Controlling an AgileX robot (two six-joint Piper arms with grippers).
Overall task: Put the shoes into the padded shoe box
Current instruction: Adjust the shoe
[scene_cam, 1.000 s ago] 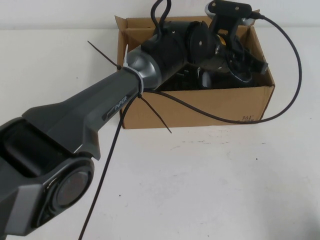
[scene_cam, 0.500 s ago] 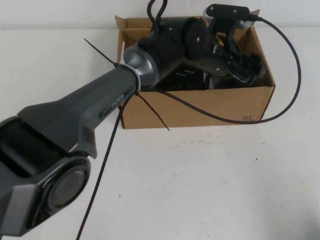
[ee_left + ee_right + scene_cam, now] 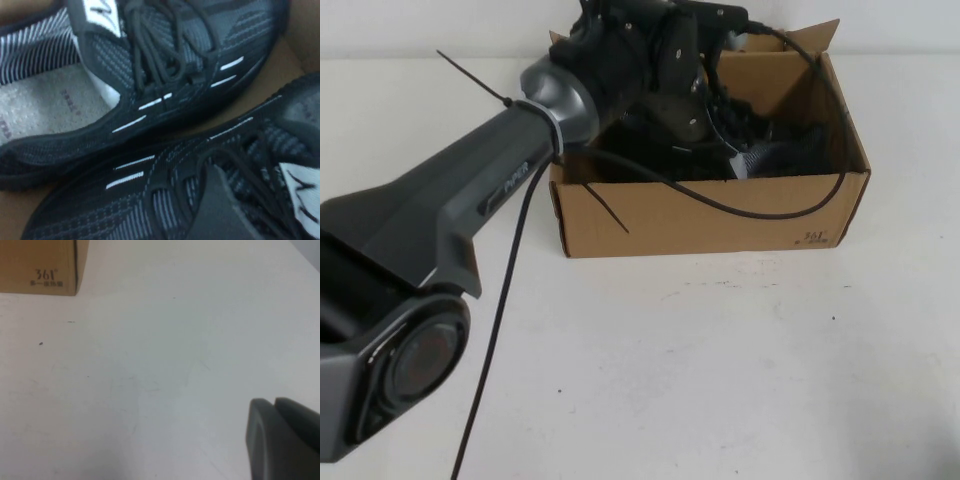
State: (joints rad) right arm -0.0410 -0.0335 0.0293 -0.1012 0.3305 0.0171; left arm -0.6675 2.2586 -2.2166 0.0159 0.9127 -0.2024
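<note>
My left claw hangs inside the padded shoe box, directly over the shoes; only one finger tip shows, so I cannot tell whether it is released or clenched. Both sneakers lie flat on the box floor, side by side and nearly touching, long axes parallel; they appear to point opposite ways. I judge both are placed, so lifting straight up clears them. My right claw, tips pressed together on nothing, sits low over bare table, well apart from the box.
</note>
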